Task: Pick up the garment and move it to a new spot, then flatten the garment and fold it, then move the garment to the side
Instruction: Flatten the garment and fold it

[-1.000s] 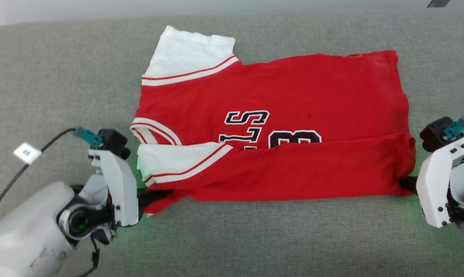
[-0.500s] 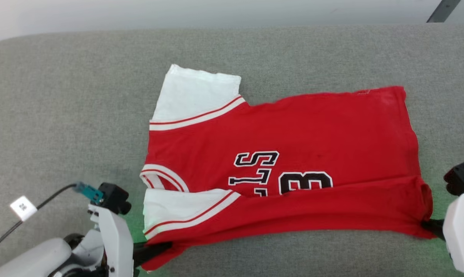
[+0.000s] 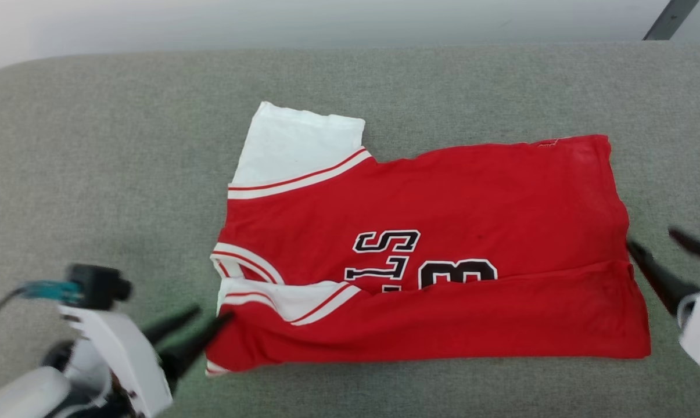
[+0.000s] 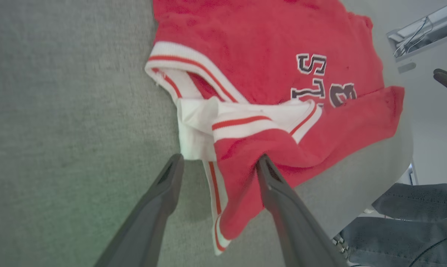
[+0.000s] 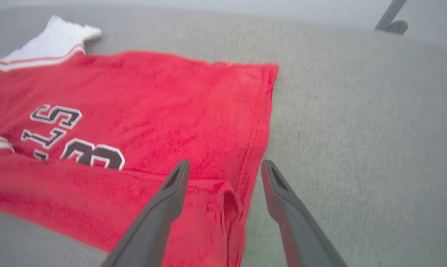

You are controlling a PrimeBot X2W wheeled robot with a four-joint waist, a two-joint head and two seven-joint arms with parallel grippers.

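Surface: grey fabric-covered pad, spanning the head view.
Garment: red jersey, lying flat on the pad at centre, between the two grippers.
Long axis: runs side to side across the head view; neck end toward the robot's left, hem toward its right.
Near edge: a red band folded up over the body along the whole length, covering the lower part of the print.
Far sleeve: white, striped trim, sticking out away from the robot.
Near sleeve: white, folded up with the band, at its neck end.
Left gripper: fingers spread wide, gripping nothing; tips at the neck-end corner, one against the red fold in the left wrist view.
Right gripper: fingers spread wide, empty; just beside the hem edge, over its near corner in the right wrist view.
Lettering: black, white-outlined, lying sideways.
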